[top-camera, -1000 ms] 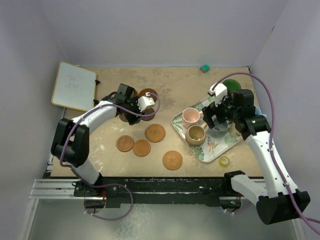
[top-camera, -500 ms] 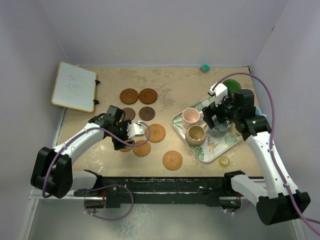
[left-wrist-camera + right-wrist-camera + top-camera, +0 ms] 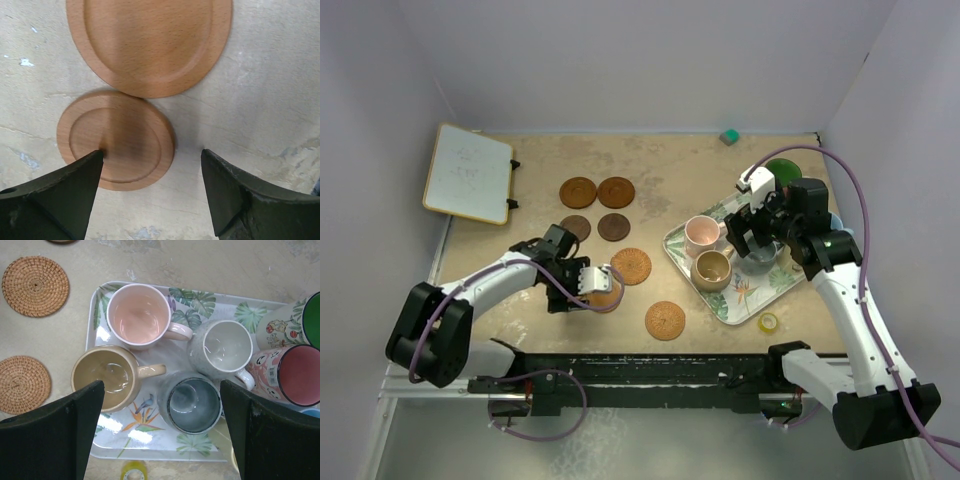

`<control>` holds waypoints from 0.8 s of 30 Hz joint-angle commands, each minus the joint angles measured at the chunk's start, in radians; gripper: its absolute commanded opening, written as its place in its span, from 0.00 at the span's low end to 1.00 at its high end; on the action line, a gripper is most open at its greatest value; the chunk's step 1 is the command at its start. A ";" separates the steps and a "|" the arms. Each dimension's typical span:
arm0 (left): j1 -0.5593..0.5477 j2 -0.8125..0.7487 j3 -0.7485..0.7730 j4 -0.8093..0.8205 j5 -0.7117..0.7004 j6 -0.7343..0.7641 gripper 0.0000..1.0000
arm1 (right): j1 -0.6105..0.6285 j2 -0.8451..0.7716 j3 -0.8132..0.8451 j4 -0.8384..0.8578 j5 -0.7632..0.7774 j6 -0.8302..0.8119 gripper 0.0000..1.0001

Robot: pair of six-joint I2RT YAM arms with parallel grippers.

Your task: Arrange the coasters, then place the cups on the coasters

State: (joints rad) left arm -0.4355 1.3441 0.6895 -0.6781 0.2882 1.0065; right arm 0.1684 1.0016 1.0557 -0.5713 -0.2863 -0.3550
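- No word, brand or number can be read in any of the views.
- A barcode sticker (image 3: 272,372) sits on the outside of the pink patterned mug with the red inside (image 3: 299,375), at the right-hand end of the leaf-patterned tray (image 3: 145,434). Only its dark bars show, and any digits are too small to make out.
- The whiteboard (image 3: 468,172), well to the left of the tray at the far left of the table, carries a few faint grey marks. They are too pale and small to read as letters or figures.
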 commanded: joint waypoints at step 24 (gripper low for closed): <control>0.052 0.217 0.171 0.137 -0.066 0.024 0.60 | -0.006 -0.009 0.002 0.016 -0.018 -0.019 1.00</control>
State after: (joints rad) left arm -0.3927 1.5269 0.8337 -0.5823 0.2268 1.0073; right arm 0.1680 1.0012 1.0557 -0.5713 -0.2867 -0.3637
